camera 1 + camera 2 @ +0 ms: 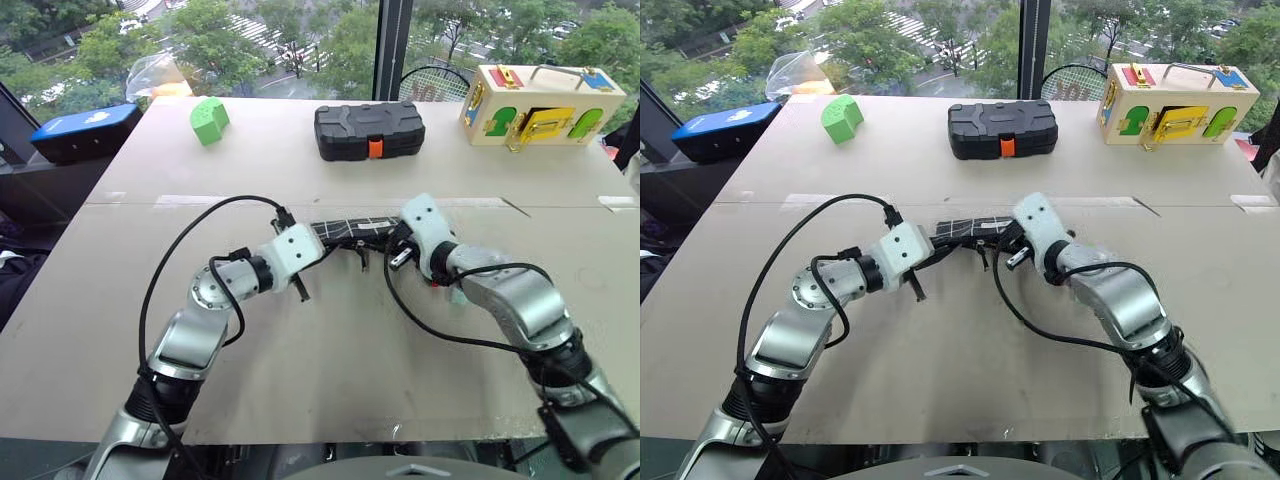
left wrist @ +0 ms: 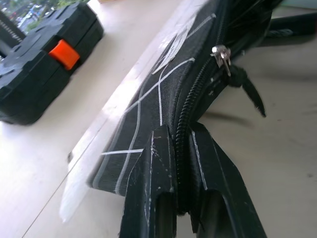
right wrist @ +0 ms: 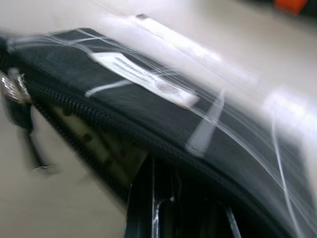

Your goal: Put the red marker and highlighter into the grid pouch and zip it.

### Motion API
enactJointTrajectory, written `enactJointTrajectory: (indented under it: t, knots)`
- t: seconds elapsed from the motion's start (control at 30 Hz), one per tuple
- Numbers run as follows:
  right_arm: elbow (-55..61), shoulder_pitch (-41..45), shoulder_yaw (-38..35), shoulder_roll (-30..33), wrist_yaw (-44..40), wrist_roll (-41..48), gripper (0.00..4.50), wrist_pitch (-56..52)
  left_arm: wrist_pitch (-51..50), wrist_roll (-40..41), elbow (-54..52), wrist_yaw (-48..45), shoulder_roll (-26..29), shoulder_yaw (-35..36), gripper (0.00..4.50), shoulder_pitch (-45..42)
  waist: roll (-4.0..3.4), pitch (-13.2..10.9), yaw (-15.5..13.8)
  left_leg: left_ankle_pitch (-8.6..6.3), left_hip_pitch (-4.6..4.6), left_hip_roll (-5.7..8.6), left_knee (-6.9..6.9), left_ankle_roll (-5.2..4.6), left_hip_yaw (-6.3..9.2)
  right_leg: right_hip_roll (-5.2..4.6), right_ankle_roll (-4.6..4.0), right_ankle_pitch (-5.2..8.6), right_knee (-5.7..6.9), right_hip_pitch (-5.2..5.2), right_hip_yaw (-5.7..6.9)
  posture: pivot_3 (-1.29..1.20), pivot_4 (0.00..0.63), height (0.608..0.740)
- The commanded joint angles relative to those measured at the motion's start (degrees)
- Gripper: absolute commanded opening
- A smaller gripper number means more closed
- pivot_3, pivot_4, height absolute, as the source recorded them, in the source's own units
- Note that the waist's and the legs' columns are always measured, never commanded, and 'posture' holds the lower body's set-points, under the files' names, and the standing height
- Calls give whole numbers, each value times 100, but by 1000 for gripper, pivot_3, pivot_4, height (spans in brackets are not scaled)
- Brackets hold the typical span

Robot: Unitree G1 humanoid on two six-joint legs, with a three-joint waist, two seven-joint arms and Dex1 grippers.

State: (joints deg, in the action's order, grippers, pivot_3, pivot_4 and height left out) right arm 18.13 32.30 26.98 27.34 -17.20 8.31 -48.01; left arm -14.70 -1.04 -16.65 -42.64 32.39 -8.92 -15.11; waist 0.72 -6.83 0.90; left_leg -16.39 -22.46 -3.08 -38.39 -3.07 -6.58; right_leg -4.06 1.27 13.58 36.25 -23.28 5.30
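A pale counter (image 1: 330, 340) is set before a window with trees beyond. The grid pouch (image 1: 352, 229) is held up off the counter at mid-width, between the two arms. The left claw (image 2: 181, 148) is clamped on one end of the pouch, at the zipper seam. The right claw (image 3: 163, 198) is clamped on the opposite end, where the seam gapes slightly. The zipper pull (image 2: 221, 54) hangs partway along. A black case (image 1: 369, 131), green block (image 1: 209, 121) and wooden box (image 1: 540, 105) stand at the far edge.
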Motion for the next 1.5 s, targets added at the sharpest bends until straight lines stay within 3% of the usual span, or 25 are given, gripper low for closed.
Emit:
enactJointTrajectory:
  t: [0.03, 0.17, 0.27, 0.53, 0.67, 0.77, 0.87, 1.0, 1.17, 1.4, 1.47, 1.5]
  knots:
    - [-378, 375, 1030, 529, -436, -1387, 57, 1491, 35, 13, -262, 34, 32, 36, 0, -53, 1, 0, -3, 0, 0, -1, 1, 0, -1, 1, 1, 0, 0, -2, -1, 0, 150, 740]
    - [-1046, 736, 1414, 850, -944, -2171, 57, 2535, -59, -33, -264, 81, 45, 25, 0, -67, 2, -1, -9, 4, -2, -6, 0, 6, -8, 2, 2, 1, 3, -8, 0, 0, 150, 740]
    - [-1351, 842, 1278, 805, -1144, -2407, 842, 2891, -159, -48, -279, 151, 41, 71, 0, -65, 4, -1, -11, 4, -3, -9, 0, 7, -12, 2, 2, 0, 2, -8, -1, 0, 150, 740]
    - [-1332, 792, 810, 830, -1634, -2639, 4451, 3196, -389, -112, -293, 376, 85, 227, 0, -14, 4, -1, -18, 5, -2, -11, -1, 8, -14, 0, 2, 0, 3, -8, -1, 0, 150, 740]
    - [-256, 320, -293, 556, -2094, -1534, 4451, 1862, -518, -143, -255, 566, 64, 287, 0, -20, 6, 0, -38, 5, -4, -12, -1, 8, -9, 0, 1, 0, 4, -7, 2, 0, 150, 740]
    - [1005, -190, -1329, 465, -2548, -356, 4451, -117, -542, -121, -150, 642, 81, 379, 0, -1, 9, 2, -43, 5, -6, -11, -3, 8, -11, -1, 1, -1, 5, -8, 3, 0, 150, 740]
    - [1769, -637, -1960, 307, -2368, 67, 4451, -1421, -556, -90, -60, 654, 115, 453, 0, -9, 20, 8, -96, 4, -9, -12, -3, 8, 5, -3, 0, -1, 3, -4, 5, 0, 150, 740]
    - [2063, -1099, -2159, -184, -1499, -43, 4451, -2599, -553, -76, 45, 650, 167, 521, 0, -67, 18, 7, -70, 4, -10, -11, -2, 8, 5, -6, -2, -1, 6, -7, 4, 0, 150, 740]
    - [1279, -1373, -1972, -798, -537, -347, 4451, -2649, -514, -93, 78, 621, 205, 498, 0, -133, 20, 9, -33, 4, -10, -6, -3, 7, 1, -4, -3, -1, 13, -11, 3, 0, 150, 740]
    - [868, -1348, -1974, -923, -166, -381, 1060, -2263, -514, -83, 34, 613, 238, 469, 0, -139, 20, 9, -31, 4, -7, -4, -3, 7, -4, 0, -1, -1, 20, -13, -2, 0, 150, 740]
    - [966, -1333, -2044, -817, -200, -330, 344, -2281, -520, -84, 29, 623, 226, 462, 0, -137, 20, 9, -38, 4, -7, -3, -4, 7, -4, -1, -1, -1, 20, -13, -3, 0, 150, 740]
    - [1124, -1331, -2138, -705, -286, -247, 299, -2379, -527, -88, 25, 632, 214, 452, 0, -138, 20, 9, -40, 4, -7, -2, -4, 7, -4, -1, -1, -1, 20, -13, -4, 0, 150, 740]
